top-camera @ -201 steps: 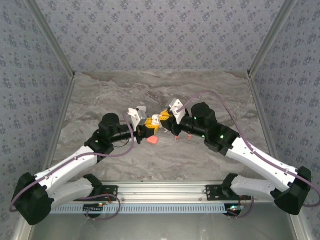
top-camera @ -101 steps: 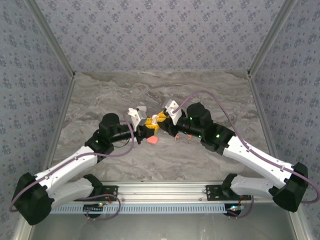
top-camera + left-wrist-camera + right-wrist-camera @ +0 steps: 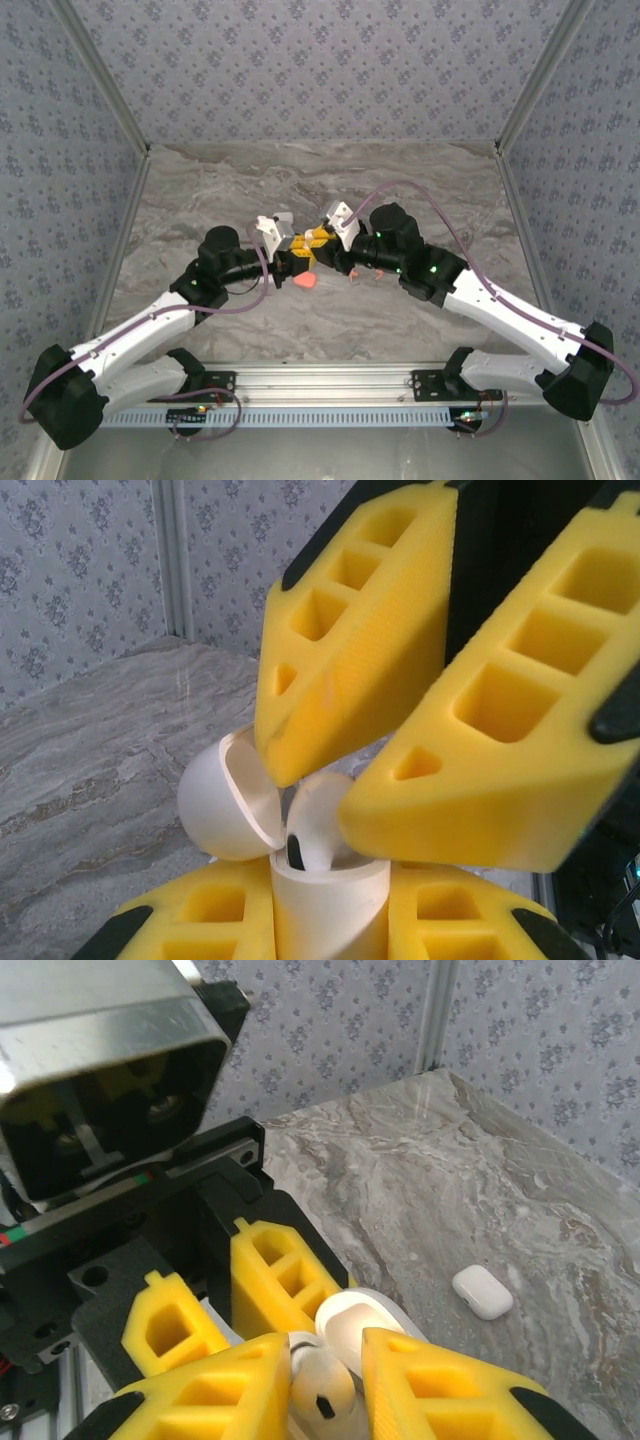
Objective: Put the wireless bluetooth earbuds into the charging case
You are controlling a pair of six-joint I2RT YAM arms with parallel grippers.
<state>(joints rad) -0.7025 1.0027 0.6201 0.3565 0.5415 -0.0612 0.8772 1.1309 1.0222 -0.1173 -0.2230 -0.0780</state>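
Where your arms meet, table (image 3: 200,200): marbled, coral case (image 3: 306,282) at 6 o'clock of the grippers.
Left gripper (image 3: 330,890): clenched on the case (image 3: 330,925) base.
Right gripper (image 3: 322,1358): fingers flank the earbud (image 3: 318,815); they are easing open.
Case: white, upright, lid open toward 9 o'clock in left wrist view.
Earbud: white, at the case mouth, 12 o'clock of its base.

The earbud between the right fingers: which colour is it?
The earbud is white; the right wrist view shows it best.
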